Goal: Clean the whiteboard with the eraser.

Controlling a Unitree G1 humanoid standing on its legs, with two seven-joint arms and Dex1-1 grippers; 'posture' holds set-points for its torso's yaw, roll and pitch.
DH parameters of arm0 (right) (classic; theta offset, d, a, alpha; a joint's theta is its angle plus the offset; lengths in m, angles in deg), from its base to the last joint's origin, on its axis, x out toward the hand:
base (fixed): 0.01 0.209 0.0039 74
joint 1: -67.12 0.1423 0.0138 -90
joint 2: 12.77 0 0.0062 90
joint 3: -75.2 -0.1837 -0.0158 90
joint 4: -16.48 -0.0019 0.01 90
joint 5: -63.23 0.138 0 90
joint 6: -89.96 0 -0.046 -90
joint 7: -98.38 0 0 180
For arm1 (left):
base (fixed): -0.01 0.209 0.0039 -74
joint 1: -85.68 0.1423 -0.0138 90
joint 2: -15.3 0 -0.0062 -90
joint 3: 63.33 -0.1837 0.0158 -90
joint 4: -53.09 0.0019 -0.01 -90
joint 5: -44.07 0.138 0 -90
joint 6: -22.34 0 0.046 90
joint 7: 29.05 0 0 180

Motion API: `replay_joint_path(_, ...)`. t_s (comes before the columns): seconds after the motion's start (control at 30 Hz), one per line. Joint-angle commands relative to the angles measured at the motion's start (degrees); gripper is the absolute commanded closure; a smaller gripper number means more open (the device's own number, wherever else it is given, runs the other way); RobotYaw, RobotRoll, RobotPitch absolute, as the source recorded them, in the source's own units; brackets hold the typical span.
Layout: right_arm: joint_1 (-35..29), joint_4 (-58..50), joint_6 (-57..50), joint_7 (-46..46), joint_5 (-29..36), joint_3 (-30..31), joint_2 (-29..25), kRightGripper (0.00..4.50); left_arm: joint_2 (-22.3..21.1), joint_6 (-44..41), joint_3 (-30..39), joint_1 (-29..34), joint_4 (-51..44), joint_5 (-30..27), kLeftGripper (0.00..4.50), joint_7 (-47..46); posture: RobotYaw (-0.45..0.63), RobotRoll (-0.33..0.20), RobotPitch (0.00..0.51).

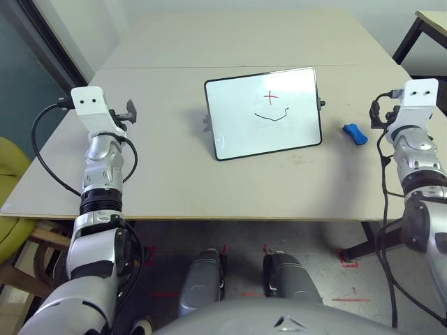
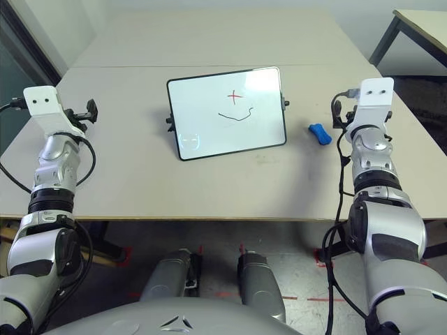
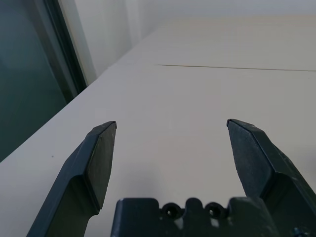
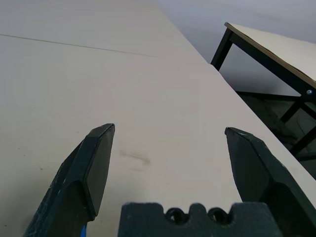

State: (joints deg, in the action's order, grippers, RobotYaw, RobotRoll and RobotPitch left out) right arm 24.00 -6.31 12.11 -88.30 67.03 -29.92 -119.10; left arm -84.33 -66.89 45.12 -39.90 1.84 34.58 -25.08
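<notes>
Above the table [image 1: 174,188], both grippers gape empty.

A pale beige rectangular wooden table [image 1: 174,181] has a thin seam across its far part. Beyond its far right corner stands a second beige-topped, black-legged table [image 4: 276,54]. A yellow-green chair [image 1: 14,202] sits at its left edge.

Whiteboard and eraser, both untouched on the table.
You'll find the whiteboard [image 1: 263,114] propped tilted on its grey stand midway between your grippers, bearing a red cross and a black squiggle. The blue eraser [image 1: 355,133] lies flat just inboard of your right gripper [image 4: 170,133], apart from the board.
</notes>
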Motion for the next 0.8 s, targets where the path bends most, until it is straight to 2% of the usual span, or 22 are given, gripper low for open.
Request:
replay_joint_path(0.03, 0.5, -0.2, 0.4, 0.1, 0.5, -0.6, -0.5, 0.02, 0.3, -0.3, 0.2, -0.1, 0.4, -0.3, 0.00, 0.1, 0.26, 0.000, 0.066)
replay_joint_path(0.23, 1.4, -2.2, -1.4, -1.0, 0.3, 0.2, -0.2, 0.02, -1.3, 0.1, -0.3, -2.6, 0.5, -0.2, 0.00, 2.9, 0.26, 0.000, 0.073)
replay_joint_path(0.4, 1.7, -8.6, -8.3, -6.4, 0.5, 1.7, -1.4, 0.02, -3.2, 0.4, -1.0, -5.9, 1.8, -0.9, 0.00, 9.6, 0.23, 0.000, 0.075)
replay_joint_path(0.57, 1.0, -16.7, -18.4, -13.7, -0.1, 4.2, -3.9, 0.02, -5.8, -1.2, -3.6, -9.0, 2.9, -1.8, 0.00, 21.9, 0.20, 0.000, 0.068)
replay_joint_path(0.8, -0.3, -24.6, -28.9, -20.8, -0.1, 7.0, -6.2, 0.02, -11.7, -10.9, -9.8, -11.6, -2.2, -5.1, 0.00, 46.9, 0.18, 0.000, 0.065)
